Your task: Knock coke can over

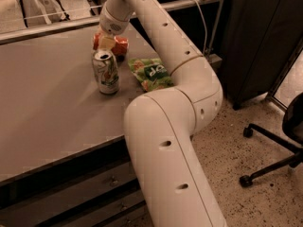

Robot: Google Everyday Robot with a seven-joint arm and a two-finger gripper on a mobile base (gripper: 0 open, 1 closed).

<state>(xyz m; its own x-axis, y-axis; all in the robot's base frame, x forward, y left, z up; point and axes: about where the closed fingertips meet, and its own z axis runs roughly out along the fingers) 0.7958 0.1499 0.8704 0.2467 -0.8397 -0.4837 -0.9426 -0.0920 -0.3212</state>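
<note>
The small red-orange aluminium coke can (121, 45) is sitting on the grey desk (47, 108) just behind the upright white-and-green soda can (106, 72). The claw (107, 42) is hanging just behind that can's top, against the coke can; I cannot tell whether it is open or closed.

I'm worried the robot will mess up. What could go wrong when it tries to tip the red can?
1. The pincer is right at the coke can, and the white-and-green can stands just in front. A push that way could topple the wrong can.
2. The green snack bag lies close beside. The coke can might land on it or shove it toward the table edge.
</note>
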